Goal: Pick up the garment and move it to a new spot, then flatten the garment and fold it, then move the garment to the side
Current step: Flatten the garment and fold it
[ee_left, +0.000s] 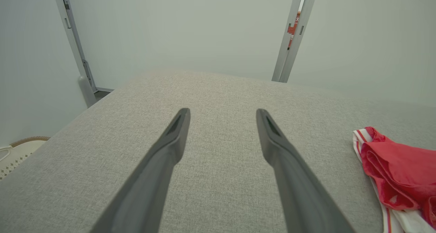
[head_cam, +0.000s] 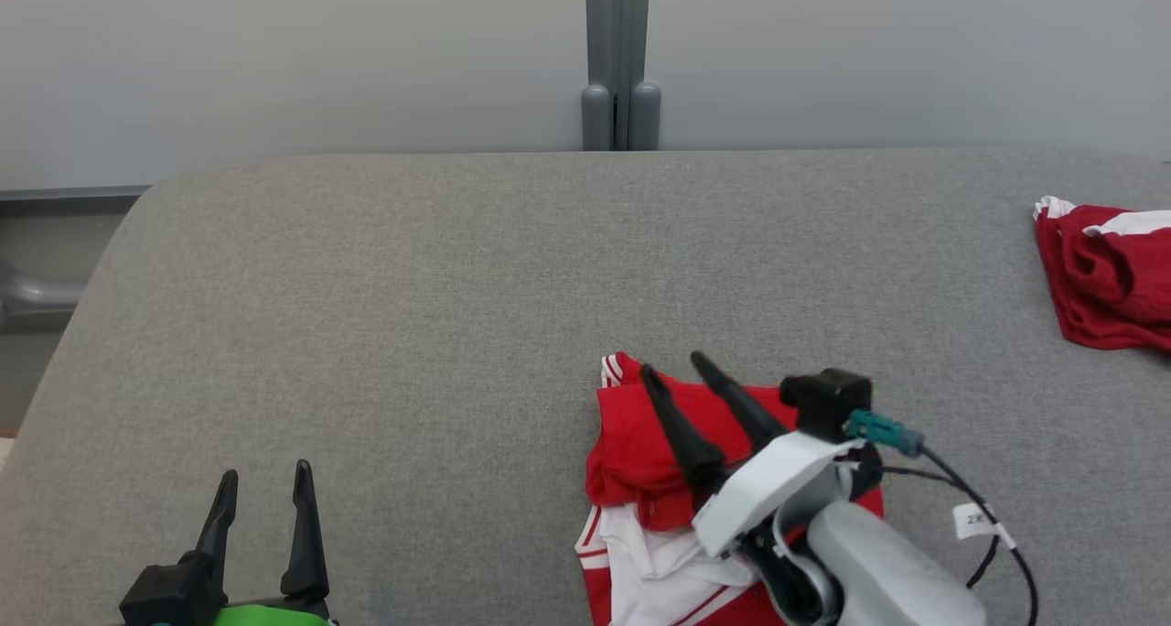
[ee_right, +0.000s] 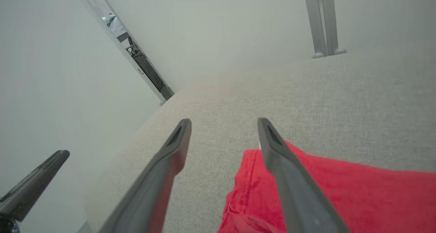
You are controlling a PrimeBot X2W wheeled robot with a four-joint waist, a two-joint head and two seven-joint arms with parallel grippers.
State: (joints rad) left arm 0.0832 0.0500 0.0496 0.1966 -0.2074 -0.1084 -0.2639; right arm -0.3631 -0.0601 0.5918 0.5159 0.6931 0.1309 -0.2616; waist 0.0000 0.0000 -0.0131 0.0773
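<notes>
At the lower left the left gripper [head_cam: 265,472] hovers over the grey table [head_cam: 457,287], its 2 fingers spread wide with nothing between them. Bare cloth-covered surface runs from there to the middle, with a grey post [head_cam: 617,59] standing behind the far edge.

Right of centre, near the front edge, lies the garment [head_cam: 640,443] – red with white panels and stripes, partly folded with a red layer lapped over the white. The right gripper [head_cam: 674,365] hangs just above it, jaws wide apart and gripping nothing; the fabric lies loose on the table under the fingers. At the far right, well apart, sits a second red cloth [head_cam: 1107,278], crumpled at the table's edge.

Progress looks well along. The garment rests on the table at what may be its new spot – that cannot be confirmed. It is only partly folded, so finishing the fold and shifting it aside appear to remain.
</notes>
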